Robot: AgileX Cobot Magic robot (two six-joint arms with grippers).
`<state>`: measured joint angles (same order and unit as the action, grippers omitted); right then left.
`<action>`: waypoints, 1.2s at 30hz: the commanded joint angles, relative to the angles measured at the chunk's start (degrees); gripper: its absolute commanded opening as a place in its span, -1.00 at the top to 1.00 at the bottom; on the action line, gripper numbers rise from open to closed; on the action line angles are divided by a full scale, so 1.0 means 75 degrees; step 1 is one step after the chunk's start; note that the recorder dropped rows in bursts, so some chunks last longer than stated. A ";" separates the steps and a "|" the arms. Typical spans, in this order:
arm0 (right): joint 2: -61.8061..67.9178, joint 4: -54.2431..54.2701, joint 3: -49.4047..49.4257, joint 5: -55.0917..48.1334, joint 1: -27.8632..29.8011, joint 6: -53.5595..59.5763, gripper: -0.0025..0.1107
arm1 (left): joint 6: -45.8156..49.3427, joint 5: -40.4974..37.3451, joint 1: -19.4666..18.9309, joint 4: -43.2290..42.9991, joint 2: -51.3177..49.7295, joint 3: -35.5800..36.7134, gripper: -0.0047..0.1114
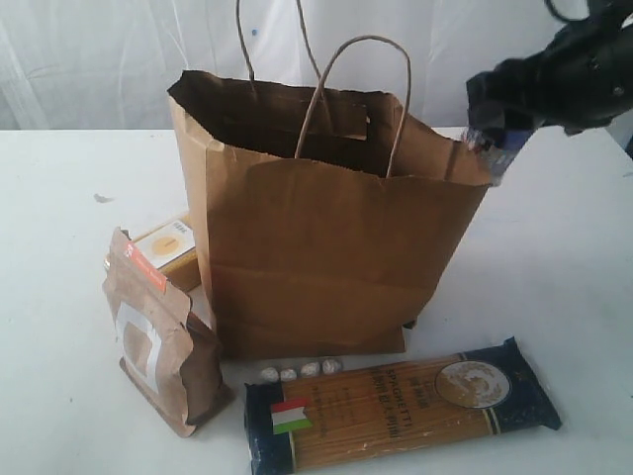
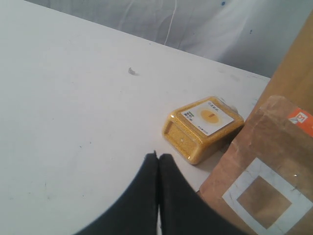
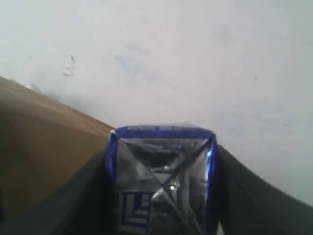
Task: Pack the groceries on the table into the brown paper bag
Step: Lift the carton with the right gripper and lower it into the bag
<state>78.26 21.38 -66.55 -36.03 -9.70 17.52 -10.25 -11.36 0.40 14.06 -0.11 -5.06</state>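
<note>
The brown paper bag [image 1: 316,247] stands open mid-table. My right gripper [image 1: 509,124] hovers at the bag's upper right rim, shut on a blue-and-silver foil packet [image 3: 161,181]; its jaws press both sides of the packet, beside the bag wall [image 3: 44,147]. The spaghetti packet [image 1: 406,406] lies flat in front of the bag. The kraft pouch [image 1: 163,336] stands left of the bag, and the yellow pack [image 2: 203,127] lies behind it. My left gripper [image 2: 158,156] is shut and empty, well away from the yellow pack. Neither jar is in view.
Several small pale lumps [image 1: 300,371] lie in a row between bag and spaghetti packet. White table [image 1: 59,198] stretches to the left, with a small dark mark [image 2: 132,72]. A white curtain hangs behind.
</note>
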 commanded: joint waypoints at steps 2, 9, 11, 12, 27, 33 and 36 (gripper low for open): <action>-0.1441 -0.0040 -0.0104 -0.0017 -0.0014 0.0097 0.96 | -0.0005 0.0023 0.0047 0.0064 0.0015 0.0045 0.90; -0.2226 0.0147 -0.0607 -0.0607 -0.0275 0.0097 0.96 | -0.0005 0.0023 0.0047 0.0064 0.0015 0.0045 0.90; -0.2224 0.0282 -0.0693 -0.0779 -0.0520 0.0116 0.96 | -0.0005 0.0023 0.0047 0.0064 0.0015 0.0045 0.90; -0.2203 0.0297 -0.0709 -0.0854 -0.0648 0.0112 0.96 | -0.0005 0.0023 0.0047 0.0064 0.0015 0.0045 0.90; -0.1126 0.0300 -0.0720 -0.0421 -0.1996 0.0125 0.96 | -0.0005 0.0023 0.0047 0.0064 0.0015 0.0045 0.90; -0.0387 0.0253 -0.0720 -0.0194 -0.2238 0.0234 0.96 | -0.0005 0.0023 0.0047 0.0064 0.0015 0.0045 0.90; 0.0074 0.0180 -0.0720 -0.0212 -0.2238 0.0234 0.96 | -0.0005 0.0023 0.0047 0.0064 0.0015 0.0045 0.90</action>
<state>77.08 23.19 -71.31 -39.05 -26.35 18.59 -10.25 -11.36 0.40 14.06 -0.11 -5.06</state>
